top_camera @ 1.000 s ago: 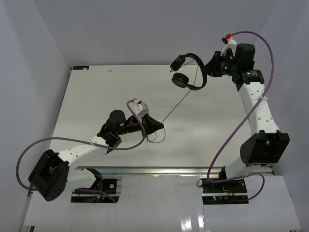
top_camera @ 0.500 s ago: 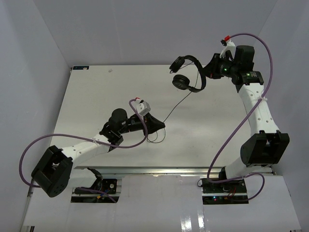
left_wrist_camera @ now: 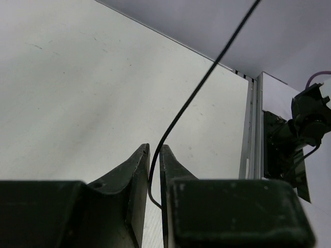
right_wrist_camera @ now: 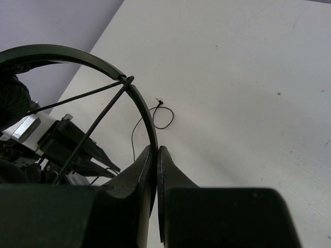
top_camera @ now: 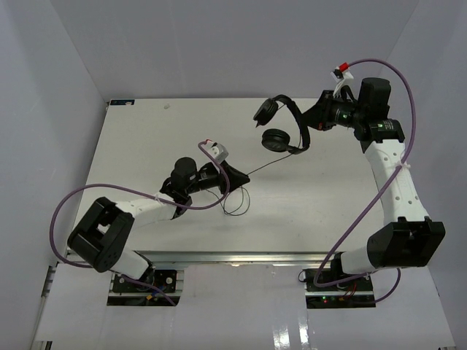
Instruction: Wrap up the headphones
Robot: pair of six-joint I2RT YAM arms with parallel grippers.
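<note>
My right gripper (right_wrist_camera: pixel 154 151) is clamped on the thin headband (right_wrist_camera: pixel 77 54) of the headphones (top_camera: pixel 282 125), holding them in the air at the upper right of the overhead frame, above the table (top_camera: pixel 139 138). Near the frame's centre, my left gripper (left_wrist_camera: pixel 154 151) is opening around the cord (top_camera: pixel 264 165), which runs up and right to the headphones. Its loose end (top_camera: pixel 235 208) seems to lie curled on the table just below.

You are looking into a robotics lab cell: plain pale walls (top_camera: pixel 219 44) are enclosing a white tabletop (top_camera: pixel 139 146), and two white jointed arms (top_camera: pixel 390 171) are trailing thick purple cables (top_camera: pixel 379 63).
</note>
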